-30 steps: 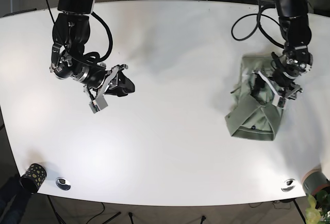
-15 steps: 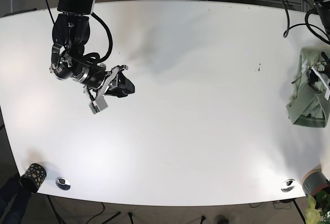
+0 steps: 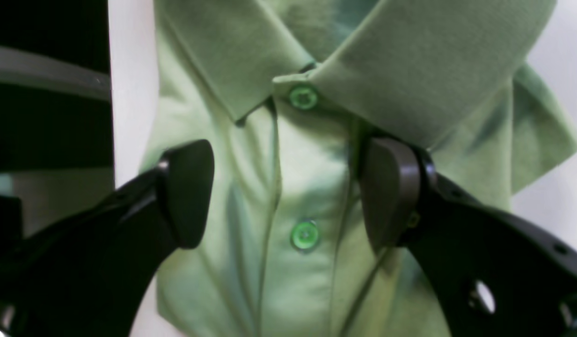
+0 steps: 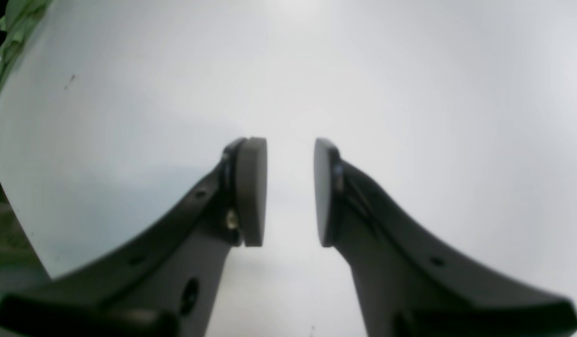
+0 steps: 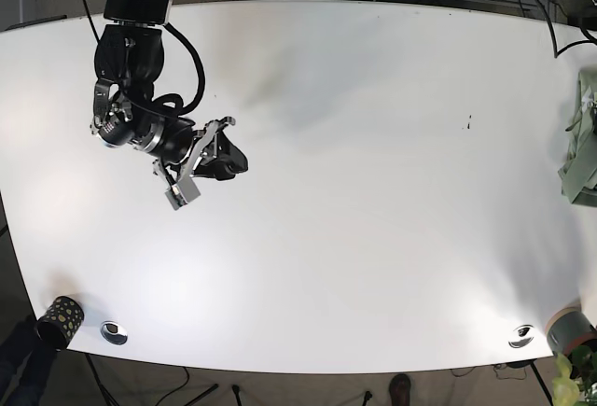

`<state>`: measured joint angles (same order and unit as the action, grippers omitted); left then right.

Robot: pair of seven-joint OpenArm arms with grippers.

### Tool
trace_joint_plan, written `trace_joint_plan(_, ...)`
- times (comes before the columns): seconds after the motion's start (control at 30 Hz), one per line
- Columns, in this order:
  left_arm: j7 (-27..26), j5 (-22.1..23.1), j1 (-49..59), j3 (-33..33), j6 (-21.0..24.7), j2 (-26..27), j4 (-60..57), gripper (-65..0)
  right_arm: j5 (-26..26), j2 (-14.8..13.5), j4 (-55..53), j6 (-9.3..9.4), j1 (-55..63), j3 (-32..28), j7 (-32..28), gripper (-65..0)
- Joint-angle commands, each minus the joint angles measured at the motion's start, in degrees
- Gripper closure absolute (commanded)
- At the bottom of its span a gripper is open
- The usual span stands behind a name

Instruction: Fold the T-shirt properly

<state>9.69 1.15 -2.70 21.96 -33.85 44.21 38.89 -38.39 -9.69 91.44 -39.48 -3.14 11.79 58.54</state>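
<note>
Your right claw [image 5: 213,156] hangs over the left part of the white counter [image 5: 354,201], its pads [image 4: 251,192] set a narrow gap apart with nothing between them and only bare counter below. A dark speckled cup [image 5: 60,321] stands at the counter's near-left corner. At the far right edge, the green collared shirt [image 5: 582,149] sits mostly out of the base view. In the left wrist view your left claw [image 3: 288,196] is spread wide across the shirt's buttoned placket [image 3: 304,187], one pad just below the collar's edge.
</note>
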Motion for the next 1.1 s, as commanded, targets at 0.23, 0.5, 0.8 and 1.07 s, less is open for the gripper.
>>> trace_joint_plan(0.23, 0.6, -0.5, 4.7, 8.4, -0.7, -3.9, 20.1, -44.0, 1.8, -1.3, 1.6, -0.52, -1.0, -0.2, -5.0, -15.4)
trace_joint_plan(0.5, 0.4, -0.6, 4.1, 6.8, 4.6, -14.7, 31.8, -44.0, 26.8, 2.1, 5.3, -0.52, 0.1, -0.3, -17.4, -15.4)
trace_joint_plan(0.8, -8.5, -0.6, 4.3, -5.0, 10.8, -24.6, 37.4, -44.0, 51.5, 6.0, 0.9, 0.14, 3.6, 1.1, -47.4, -15.7)
trace_joint_plan(1.07, -11.6, -0.6, 12.7, -10.6, 16.8, -30.7, 46.6, -43.9, 51.2, 2.6, -2.6, 11.66, 9.7, 3.4, -61.2, -15.9)
